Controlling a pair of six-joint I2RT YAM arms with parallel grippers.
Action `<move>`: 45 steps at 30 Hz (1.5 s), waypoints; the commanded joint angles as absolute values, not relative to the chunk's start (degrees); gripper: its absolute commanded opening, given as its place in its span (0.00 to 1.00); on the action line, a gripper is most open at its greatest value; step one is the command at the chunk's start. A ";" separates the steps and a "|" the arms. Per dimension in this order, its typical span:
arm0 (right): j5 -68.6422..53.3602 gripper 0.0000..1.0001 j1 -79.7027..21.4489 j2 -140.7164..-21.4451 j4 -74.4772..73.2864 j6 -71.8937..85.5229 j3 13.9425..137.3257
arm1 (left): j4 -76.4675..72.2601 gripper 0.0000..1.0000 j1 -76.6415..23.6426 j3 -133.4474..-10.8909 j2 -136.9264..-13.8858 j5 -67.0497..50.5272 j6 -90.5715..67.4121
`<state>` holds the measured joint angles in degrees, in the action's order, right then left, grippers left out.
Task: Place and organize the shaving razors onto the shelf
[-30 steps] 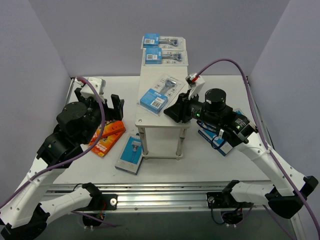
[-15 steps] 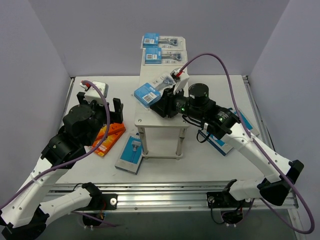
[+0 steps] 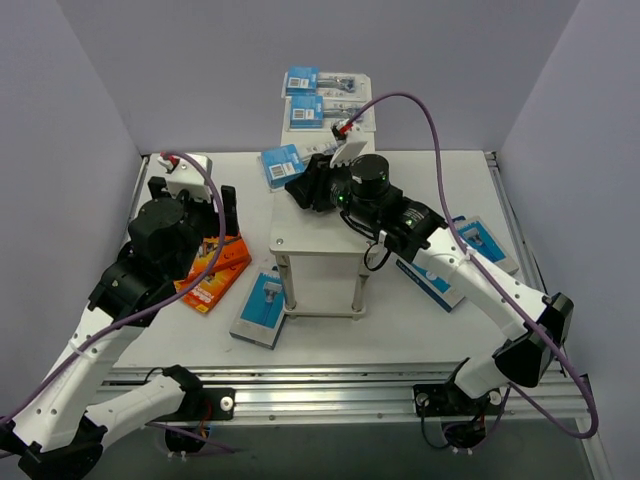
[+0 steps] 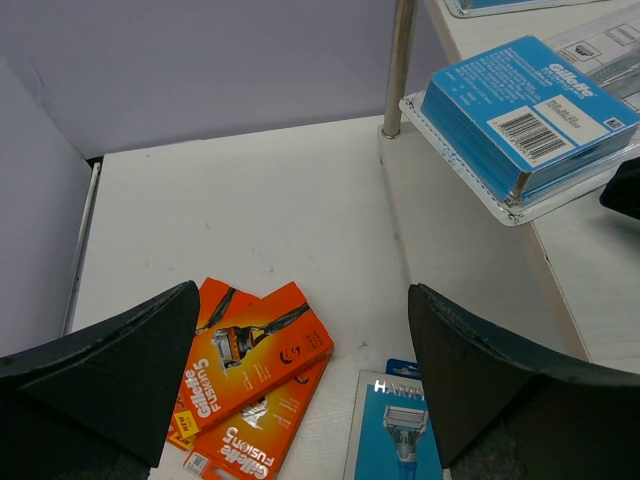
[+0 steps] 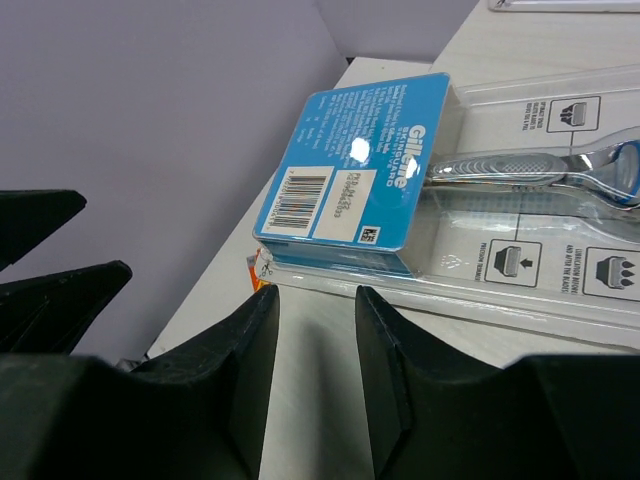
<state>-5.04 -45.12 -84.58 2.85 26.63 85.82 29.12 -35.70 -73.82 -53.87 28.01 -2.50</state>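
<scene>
The shelf (image 3: 320,240) stands mid-table with two blister packs (image 3: 322,80) (image 3: 328,113) at its far end. A third blue-card blister pack (image 3: 283,165) (image 5: 400,180) (image 4: 530,110) lies on the top, overhanging the left edge. My right gripper (image 3: 303,190) (image 5: 315,297) sits low on the shelf top (image 5: 480,320) just in front of that pack, jaws slightly apart with nothing between them. My left gripper (image 3: 195,203) (image 4: 302,290) hangs wide open above two orange razor boxes (image 3: 213,272) (image 4: 250,350). A blue-and-white box (image 3: 262,308) (image 4: 400,430) lies beside the shelf's legs.
Two more blue boxes (image 3: 485,243) (image 3: 432,283) lie on the table to the right, partly under the right arm. A metal shelf leg (image 4: 398,70) stands behind the orange boxes. Purple walls close in the left, back and right sides.
The right arm swung toward the back left along the shelf top, and the blister pack went with it to the left edge. Its jaws have parted a little. The left arm shifted slightly.
</scene>
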 commanded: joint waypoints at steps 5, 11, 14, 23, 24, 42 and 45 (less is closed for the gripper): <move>2.64 0.35 -45.26 -87.01 -0.53 28.39 88.33 | 23.03 0.94 -27.87 -76.81 -56.95 18.91 -5.27; 1.58 0.39 -45.00 -81.39 1.32 27.77 88.33 | 19.87 0.94 -24.35 -79.98 -62.47 13.02 -8.61; 2.63 0.40 -44.12 -78.41 0.27 27.16 88.77 | 18.90 0.94 -23.73 -81.91 -65.81 11.34 -9.49; 0.62 0.39 -34.65 -73.74 -4.31 28.39 87.89 | 16.87 0.94 -22.33 -84.99 -73.20 8.70 -11.34; 0.53 0.39 -33.93 -73.57 -4.39 28.39 87.72 | 16.96 0.94 -22.24 -86.12 -73.82 8.70 -11.16; 0.53 0.40 -30.85 -74.62 -5.27 27.07 89.83 | 18.11 0.94 -21.27 -92.64 -82.44 4.93 -10.11; 0.53 0.40 -30.50 -74.71 -5.01 27.07 89.91 | 17.75 0.94 -21.27 -92.29 -82.53 4.75 -10.37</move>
